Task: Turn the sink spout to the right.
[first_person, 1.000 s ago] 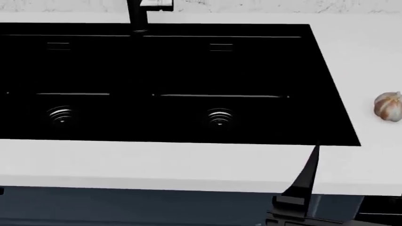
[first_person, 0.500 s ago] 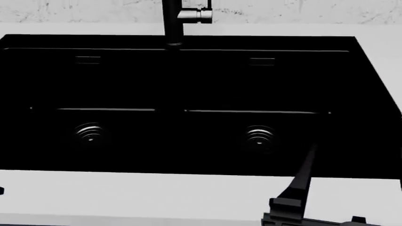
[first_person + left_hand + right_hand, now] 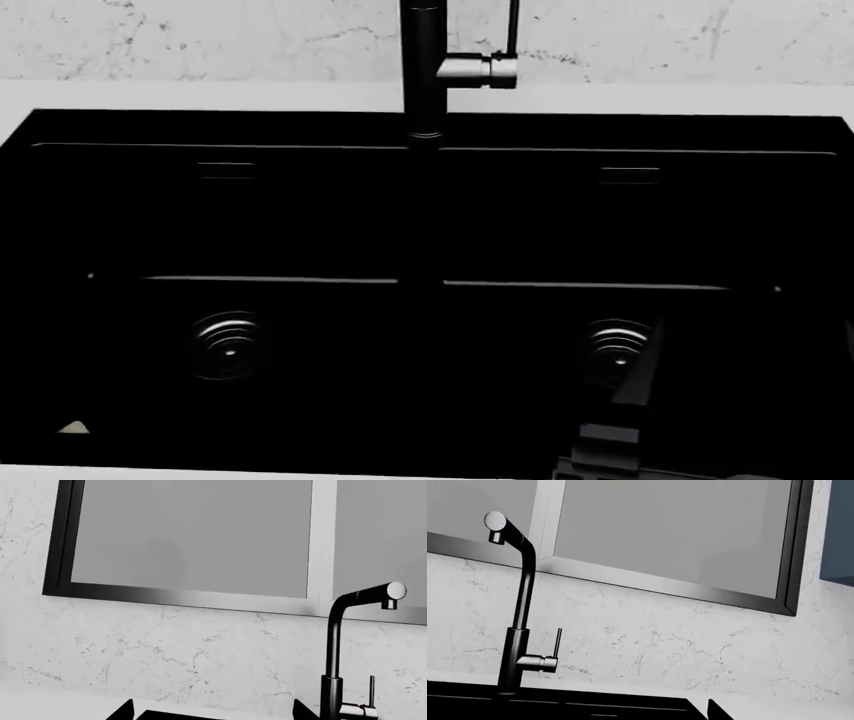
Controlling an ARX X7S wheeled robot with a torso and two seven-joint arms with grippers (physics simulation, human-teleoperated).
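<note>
The sink spout (image 3: 424, 60) stands upright at the back middle of the sink (image 3: 320, 200), with its steel stub (image 3: 478, 70) and thin lever (image 3: 513, 25) on its right. The two drains (image 3: 227, 347) (image 3: 617, 352) show in the basins. The left wrist view shows the spout (image 3: 332, 655) with its outlet end (image 3: 393, 591) far off. My left gripper (image 3: 213, 715) is open and empty. The right wrist view shows the spout (image 3: 520, 605) far off too. My right gripper (image 3: 635, 716) is open and empty. One of its fingers (image 3: 645, 365) reaches over the right basin; the other is lost against the black.
A marble backsplash (image 3: 200, 40) runs behind the sink. A black-framed window (image 3: 187, 540) sits above it. White countertop (image 3: 200, 95) borders the sink's back edge. A dark blue panel (image 3: 837, 530) is beside the window.
The head view has closed in on the sink, which now fills the frame. The garlic and front counter have left the view. My right finger now lies over the right basin.
</note>
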